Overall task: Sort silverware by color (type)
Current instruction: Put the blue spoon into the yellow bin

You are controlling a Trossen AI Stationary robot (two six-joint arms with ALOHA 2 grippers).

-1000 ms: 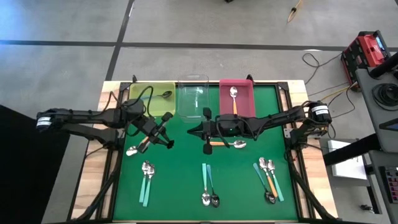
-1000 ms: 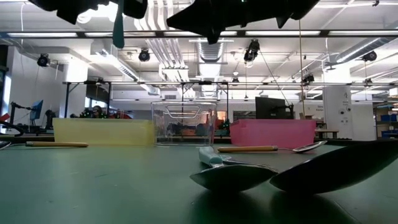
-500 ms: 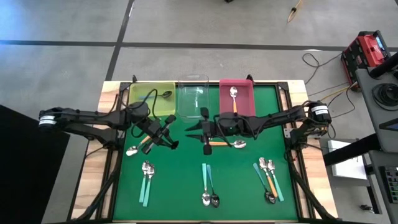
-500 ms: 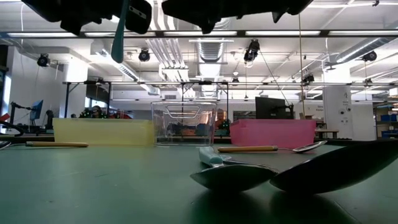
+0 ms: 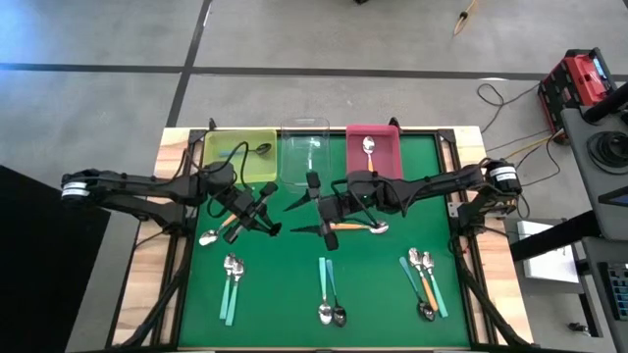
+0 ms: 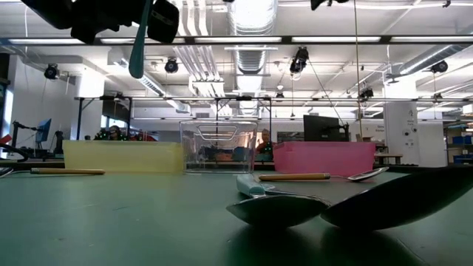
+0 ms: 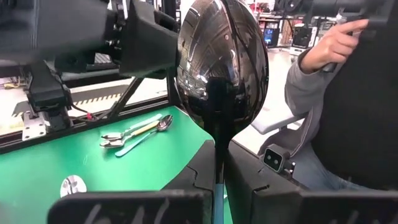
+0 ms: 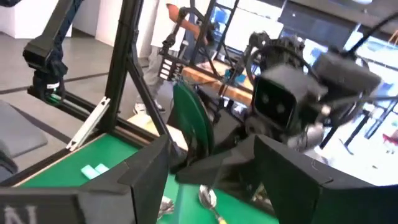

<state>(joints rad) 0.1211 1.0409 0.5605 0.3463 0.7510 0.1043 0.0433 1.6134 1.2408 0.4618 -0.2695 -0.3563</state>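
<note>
Left end effector (image 5: 263,222): clenched on a teal-handled spoon (image 7: 221,74), raised off the worktop (image 5: 294,284) just in front of the yellow bin (image 5: 238,155); the handle sits between the fingers so the dark, mirror-like bowl stands up clear of them, ready for carrying.
Right end effector (image 5: 316,208): released, fingers spread wide and holding nothing, raised near mid-worktop in front of the clear bin (image 5: 305,152) and just beside an orange-handled spoon (image 5: 355,226) lying flat.
Bins: three in a row at the far edge, yellow, clear and pink (image 5: 373,155), probably one per colour or type; the pink bin holds an orange-handled spoon (image 5: 369,154) and the yellow one a dark spoon (image 5: 257,149), so sorting seems only just begun.
Unsorted silverware: small clusters along the near side, a teal pair (image 5: 232,284) on the left, another (image 5: 330,294) at centre, a mixed orange-and-teal group (image 5: 423,281) on the right, plus one orange-handled spoon (image 5: 218,234) under the left arm (laid out in reach of either arm).
Hidden: the high view is too distant to show the held spoon; in the low view only its teal handle (image 6: 137,44) hangs from the end effector at the top edge.
Hard to make out: the clear bin seems to hold a spoon, though its glare makes that uncertain.
</note>
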